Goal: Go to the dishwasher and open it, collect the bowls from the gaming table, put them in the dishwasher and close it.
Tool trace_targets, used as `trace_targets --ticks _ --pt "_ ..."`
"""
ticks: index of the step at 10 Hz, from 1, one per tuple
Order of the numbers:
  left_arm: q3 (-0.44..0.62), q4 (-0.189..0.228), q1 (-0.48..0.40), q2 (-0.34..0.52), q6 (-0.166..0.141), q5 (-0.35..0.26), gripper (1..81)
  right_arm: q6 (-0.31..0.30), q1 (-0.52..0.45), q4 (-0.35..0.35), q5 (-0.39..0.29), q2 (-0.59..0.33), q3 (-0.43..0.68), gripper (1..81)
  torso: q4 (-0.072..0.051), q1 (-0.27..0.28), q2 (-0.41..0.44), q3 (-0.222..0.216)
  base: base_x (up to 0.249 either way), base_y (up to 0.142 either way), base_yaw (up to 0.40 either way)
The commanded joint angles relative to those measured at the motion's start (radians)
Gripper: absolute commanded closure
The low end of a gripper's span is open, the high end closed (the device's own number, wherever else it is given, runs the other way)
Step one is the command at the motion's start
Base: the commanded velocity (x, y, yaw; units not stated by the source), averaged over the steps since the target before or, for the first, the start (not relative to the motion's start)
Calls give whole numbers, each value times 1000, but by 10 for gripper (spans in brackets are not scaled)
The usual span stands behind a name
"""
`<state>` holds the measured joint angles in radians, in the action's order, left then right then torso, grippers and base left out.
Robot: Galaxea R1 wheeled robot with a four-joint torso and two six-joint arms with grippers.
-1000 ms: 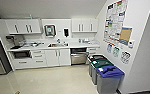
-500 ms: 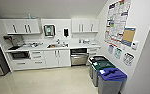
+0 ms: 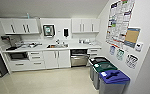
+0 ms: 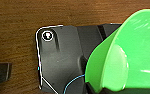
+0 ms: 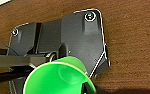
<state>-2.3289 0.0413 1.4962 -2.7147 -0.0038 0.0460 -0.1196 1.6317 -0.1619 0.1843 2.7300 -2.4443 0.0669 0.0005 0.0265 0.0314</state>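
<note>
1. I cannot tell how the left pincer is set; a lime green bowl (image 4: 121, 52) sits large and tilted at the near edge of the left wrist view, apparently carried at that wrist
2. The right pincer is just as unclear; a second green bowl (image 5: 59, 77) shows close in the right wrist view, its mouth toward the camera, over brown wood grain
3. The dishwasher (image 3: 79, 57) is ahead in the head view, under the counter to the right of the sink (image 3: 56, 46); its top seems to gap a little, though I cannot say it is open
4. Risk, as I judge it: if either grip is shallow, a tilted bowl could slip out during driving or a turn
5. A door that is not fully down would block loading
6. Three waste bins (image 3: 108, 75) stand along the right wall near the dishwasher, narrowing the approach; the floor (image 3: 48, 80) in front looks open
</note>
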Motion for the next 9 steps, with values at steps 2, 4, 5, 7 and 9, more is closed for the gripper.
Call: trace_targets --ticks 2,4,5,7,9 --pt "6 6 -50 21 -1 -47 811 1 -35 -14 -43 -23 -2 811 0 0 0 0 142 0 0" --pt "6 5 -49 21 -1 -47 811 1 -34 -13 -43 -23 -2 811 0 0 0 0 143 0 0" --pt "6 5 -50 21 -1 -47 811 1 -34 -13 -42 -23 -4 811 0 0 0 0 143 0 0" --pt "3 5 -50 21 -1 -47 811 1 -32 -13 -42 -23 -4 811 0 0 0 0 142 0 0" --pt "3 5 -50 19 -1 -47 811 1 -32 -13 -42 -23 -2 811 0 0 0 0 123 0 0"
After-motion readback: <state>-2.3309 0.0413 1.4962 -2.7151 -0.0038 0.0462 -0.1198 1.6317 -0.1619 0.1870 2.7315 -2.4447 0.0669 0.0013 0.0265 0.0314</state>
